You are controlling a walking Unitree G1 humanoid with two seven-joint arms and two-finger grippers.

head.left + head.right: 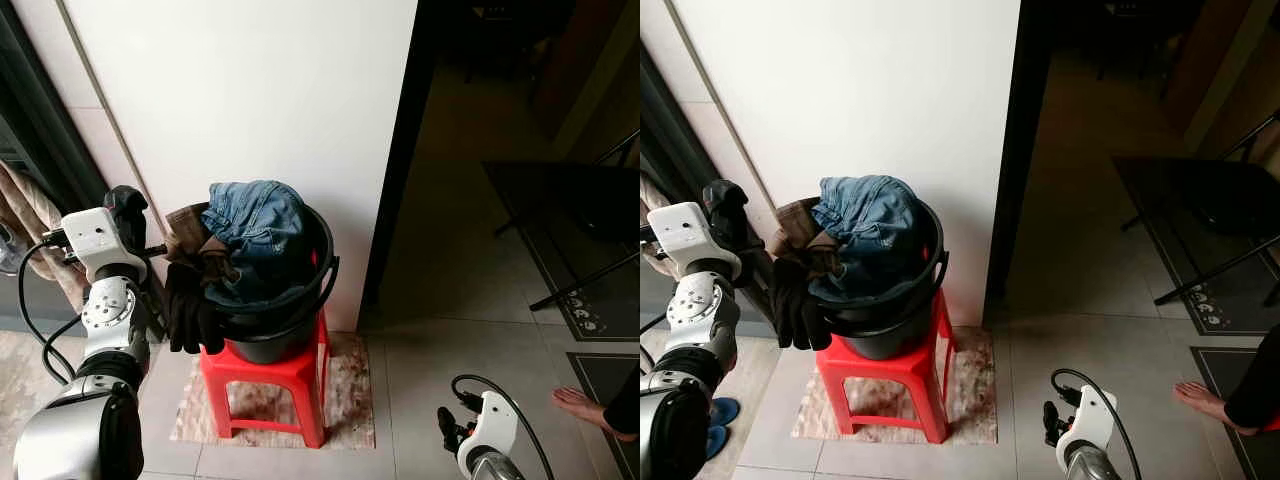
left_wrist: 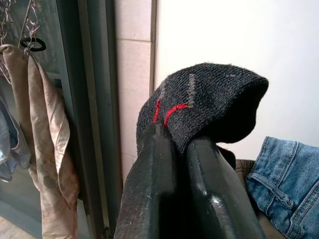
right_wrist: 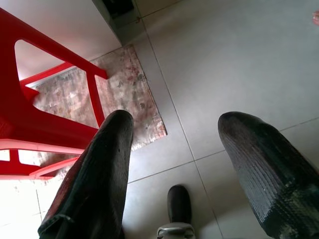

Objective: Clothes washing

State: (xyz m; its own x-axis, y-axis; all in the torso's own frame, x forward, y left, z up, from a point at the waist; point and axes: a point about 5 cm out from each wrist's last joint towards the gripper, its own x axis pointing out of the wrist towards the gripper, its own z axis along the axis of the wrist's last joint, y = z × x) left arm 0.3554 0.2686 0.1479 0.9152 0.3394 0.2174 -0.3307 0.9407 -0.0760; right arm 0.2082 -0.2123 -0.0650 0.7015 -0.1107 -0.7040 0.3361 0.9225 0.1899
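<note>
No legible text or labels

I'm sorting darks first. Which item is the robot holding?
Find the black bucket on the red stool. To its left, the left gripper pinches a black sock. Red stitch marks set it apart from the jeans.

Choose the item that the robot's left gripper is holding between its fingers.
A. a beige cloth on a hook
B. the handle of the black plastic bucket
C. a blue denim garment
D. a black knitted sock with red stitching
D: in the left wrist view the left gripper has its fingers closed on the black knitted sock with red stitching, raised beside the black plastic bucket.
</note>
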